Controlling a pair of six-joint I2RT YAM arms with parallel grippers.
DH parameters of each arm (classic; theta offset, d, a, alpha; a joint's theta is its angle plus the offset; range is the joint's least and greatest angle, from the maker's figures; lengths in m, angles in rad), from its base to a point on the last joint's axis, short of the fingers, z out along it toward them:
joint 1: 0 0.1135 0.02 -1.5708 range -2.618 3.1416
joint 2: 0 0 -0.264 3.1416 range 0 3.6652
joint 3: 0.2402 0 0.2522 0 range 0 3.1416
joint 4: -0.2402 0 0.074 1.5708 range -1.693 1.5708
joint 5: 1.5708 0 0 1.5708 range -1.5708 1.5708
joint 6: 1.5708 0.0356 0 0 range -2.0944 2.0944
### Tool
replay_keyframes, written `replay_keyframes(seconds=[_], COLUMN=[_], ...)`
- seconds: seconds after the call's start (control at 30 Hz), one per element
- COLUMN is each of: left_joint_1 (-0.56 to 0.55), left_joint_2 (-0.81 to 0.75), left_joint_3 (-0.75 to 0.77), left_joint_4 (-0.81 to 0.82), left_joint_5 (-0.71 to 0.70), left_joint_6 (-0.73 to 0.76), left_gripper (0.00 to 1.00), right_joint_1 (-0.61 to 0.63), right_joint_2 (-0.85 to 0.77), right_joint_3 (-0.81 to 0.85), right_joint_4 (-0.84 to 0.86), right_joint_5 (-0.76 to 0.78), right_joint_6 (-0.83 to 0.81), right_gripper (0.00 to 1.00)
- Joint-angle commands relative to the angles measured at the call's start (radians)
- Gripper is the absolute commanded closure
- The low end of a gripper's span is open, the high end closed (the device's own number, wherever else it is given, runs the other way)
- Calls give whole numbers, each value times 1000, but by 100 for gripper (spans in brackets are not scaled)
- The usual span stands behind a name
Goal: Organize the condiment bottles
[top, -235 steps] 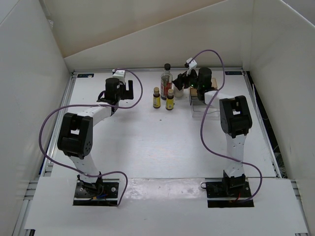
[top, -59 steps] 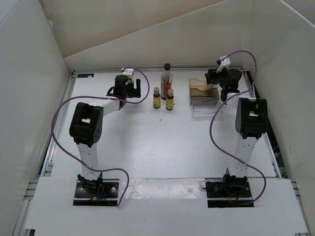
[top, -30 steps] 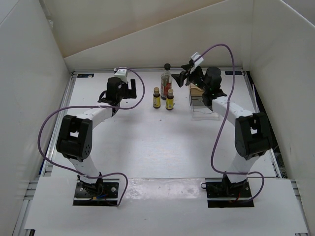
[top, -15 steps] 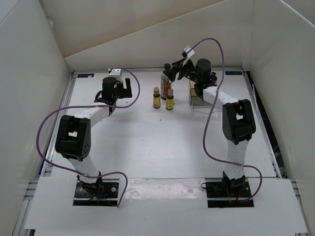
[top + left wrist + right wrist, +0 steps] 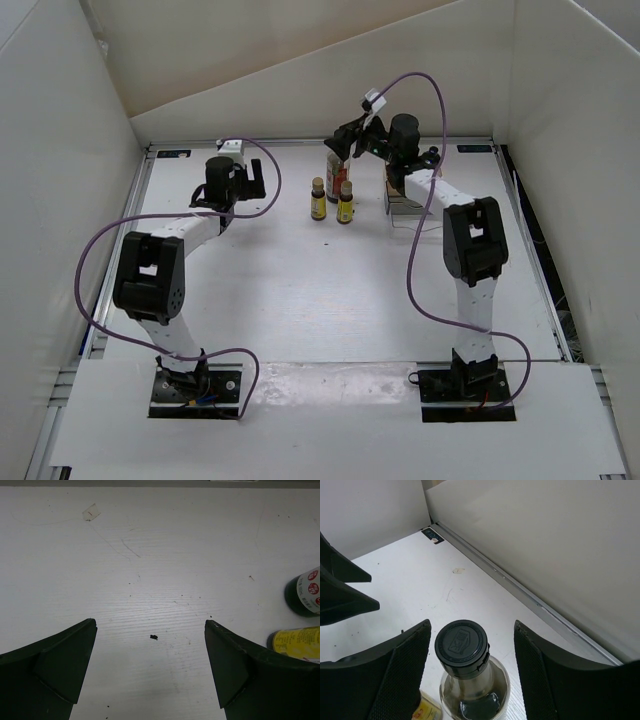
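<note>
Bright, even overhead light w/ soft shadows, sharp focus.

The 2 arms stretch forward; left claw (image 5: 150, 630) gapes wide, right claw (image 5: 471, 630) likewise and held level.

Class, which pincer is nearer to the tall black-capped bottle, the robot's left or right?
Right. The right pincer straddles the cap of the tall black-capped bottle, fingers either side, not touching. The left pincer is open over the table, well to its left.

A robotics lab cell: white panel walls (image 5: 60, 150) enclose a table (image 5: 320, 300) carrying two bolted-down robot arms (image 5: 150, 280).
</note>
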Motion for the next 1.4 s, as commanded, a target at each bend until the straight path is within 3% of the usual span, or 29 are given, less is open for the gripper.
replay_keyframes(seconds=[0.0, 0.07, 0.2, 0.4, 0.67, 1.37], left_joint_1=[8, 8, 11, 16, 16, 7], left_joint_2=[-1, 2, 2, 5, -4, -21], left_joint_3=[38, 38, 41, 41, 37, 61], left_joint_4=[21, 19, 18, 19, 22, -6], left_joint_5=[19, 19, 23, 26, 30, 35], left_joint_6=[-9, -9, -10, -17, -24, -21], left_gripper=[0, 0, 0, 0, 0, 0], right_joint_1=[5, 8, 5, 8, 11, -49], right_joint_2=[21, 30, 39, 30, -16, -82], right_joint_3=[60, 69, 83, 75, 50, 69], right_joint_4=[10, 5, 2, -9, -19, 71], right_joint_5=[-12, -14, -24, -26, -14, 11], right_joint_6=[15, 16, 21, 9, -47, 4], right_gripper=[31, 34, 54, 100, 100, 100])
